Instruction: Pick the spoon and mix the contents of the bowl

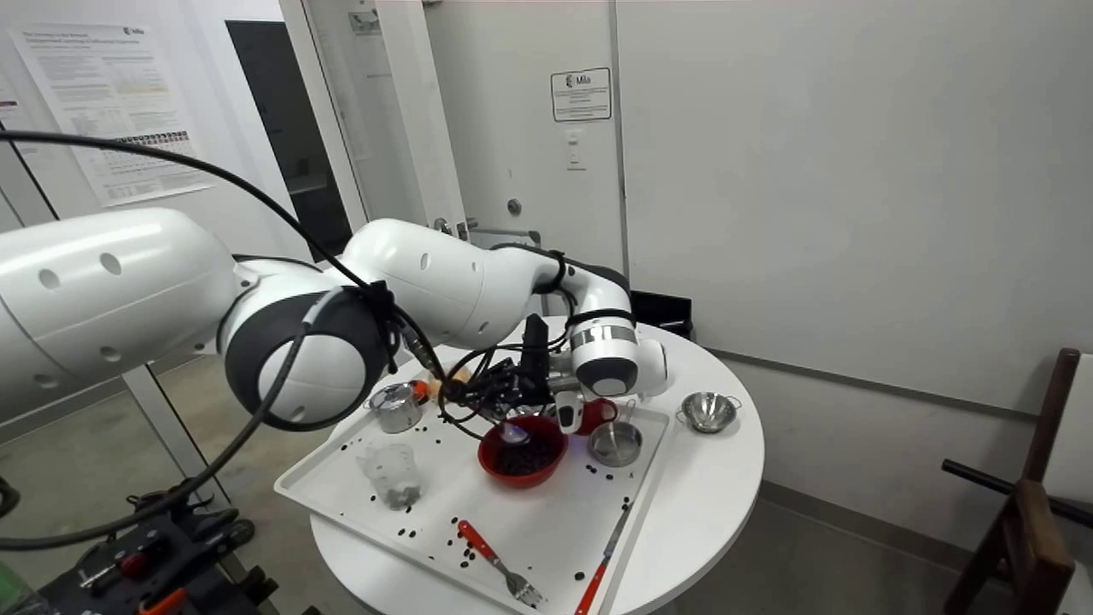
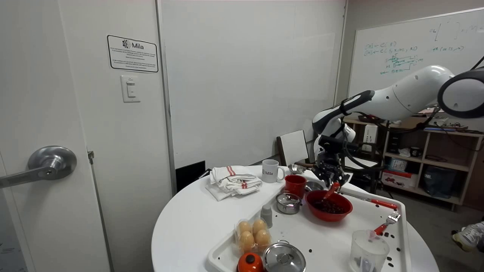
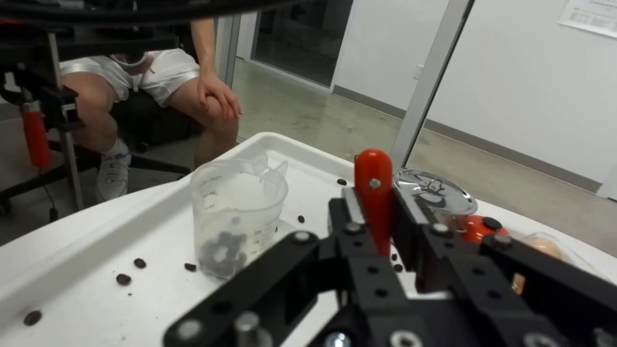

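Note:
The red bowl stands on the tray and holds dark beans. It also shows in an exterior view. The spoon's red handle stands between the two fingers of my gripper, which are closed on it. In an exterior view the spoon slants down into the bowl, and my gripper is just above and behind the bowl's rim. The spoon's shiny metal end shows inside the bowl. How deep its tip sits in the beans cannot be told. The bowl is out of the wrist view.
The white tray bears a red cup, a steel pan, a fork, a knife, a clear measuring cup, eggs and lidded pots. Loose beans lie around. A steel strainer stands beside it.

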Robot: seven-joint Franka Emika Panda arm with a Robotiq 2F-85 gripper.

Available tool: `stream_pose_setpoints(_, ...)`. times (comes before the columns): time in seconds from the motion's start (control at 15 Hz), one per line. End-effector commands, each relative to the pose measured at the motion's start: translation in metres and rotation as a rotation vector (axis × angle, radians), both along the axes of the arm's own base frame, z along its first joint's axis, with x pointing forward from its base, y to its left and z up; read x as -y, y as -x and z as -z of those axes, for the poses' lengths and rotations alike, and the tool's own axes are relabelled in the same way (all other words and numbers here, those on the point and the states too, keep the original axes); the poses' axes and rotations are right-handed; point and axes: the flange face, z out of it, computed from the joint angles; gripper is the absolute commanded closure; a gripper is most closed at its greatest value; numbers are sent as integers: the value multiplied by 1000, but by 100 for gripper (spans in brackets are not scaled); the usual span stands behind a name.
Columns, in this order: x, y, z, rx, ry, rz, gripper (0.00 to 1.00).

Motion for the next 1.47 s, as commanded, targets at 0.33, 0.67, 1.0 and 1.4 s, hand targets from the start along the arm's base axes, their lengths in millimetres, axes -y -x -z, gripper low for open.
stream_pose_setpoints(0.33, 49, -1, -13, 4, -93, 198, 93)
stream_pose_setpoints(0.67, 81, 7, -16, 30, -151, 287, 93)
stream_pose_setpoints(1.0, 109, 23, -9, 21, -170, 349, 93)
stream_pose_setpoints(1.4, 104, 30, 2, -3, -154, 319, 93)
